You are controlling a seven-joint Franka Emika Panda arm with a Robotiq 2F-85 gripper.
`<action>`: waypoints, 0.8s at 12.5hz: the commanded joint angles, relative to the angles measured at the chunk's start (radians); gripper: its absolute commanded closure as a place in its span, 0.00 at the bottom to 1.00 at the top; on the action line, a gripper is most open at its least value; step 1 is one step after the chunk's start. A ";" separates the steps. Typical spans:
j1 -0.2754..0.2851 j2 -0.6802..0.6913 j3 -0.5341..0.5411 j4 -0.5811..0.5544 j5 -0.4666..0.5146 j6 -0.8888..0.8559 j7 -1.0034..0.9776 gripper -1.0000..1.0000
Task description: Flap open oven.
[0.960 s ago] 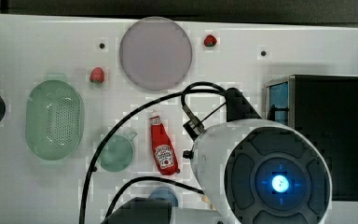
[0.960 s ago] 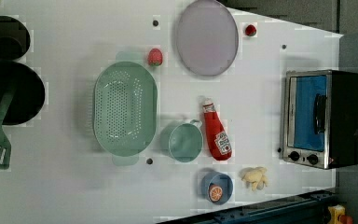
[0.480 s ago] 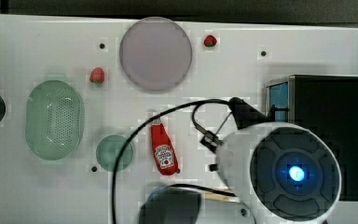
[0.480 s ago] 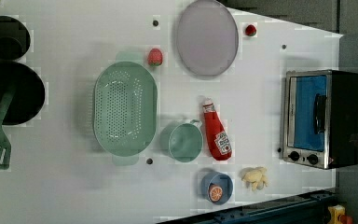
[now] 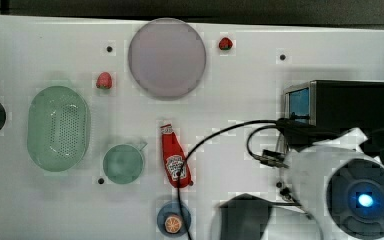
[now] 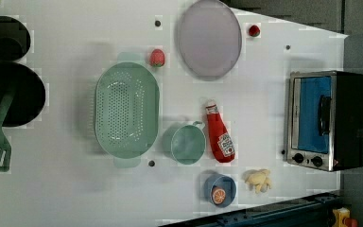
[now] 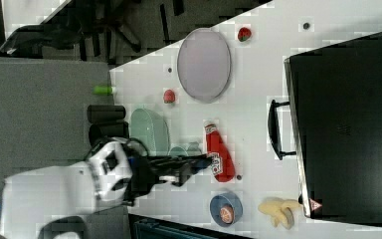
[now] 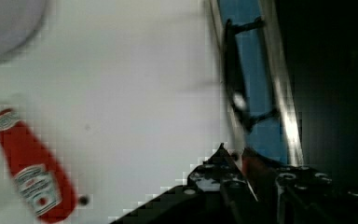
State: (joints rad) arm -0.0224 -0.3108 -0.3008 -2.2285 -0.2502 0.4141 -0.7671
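I see the oven (image 6: 326, 120) at three o'clock on the counter (image 6: 75, 198) in the left view, door closed, handle (image 6: 324, 115) facing the clutter. My claw (image 7: 199, 164) hangs nearly closed and empty, lined up for the handle.

Top and left views look down, sharing the table (image 5: 240, 100); wrist seemingly close.

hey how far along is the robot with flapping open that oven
Nothing is done yet: the oven door is shut, its blue glass flush in the silver frame in the left view. In hand: the gripper is in the air near the oven, apart from the door's handle. Left: reach the handle and pull the door down.
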 commanded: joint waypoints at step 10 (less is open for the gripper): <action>-0.028 0.335 -0.130 -0.022 -0.010 0.358 -0.258 0.82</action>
State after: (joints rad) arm -0.0439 0.0083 -0.4321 -2.2500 -0.2637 0.7490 -0.9912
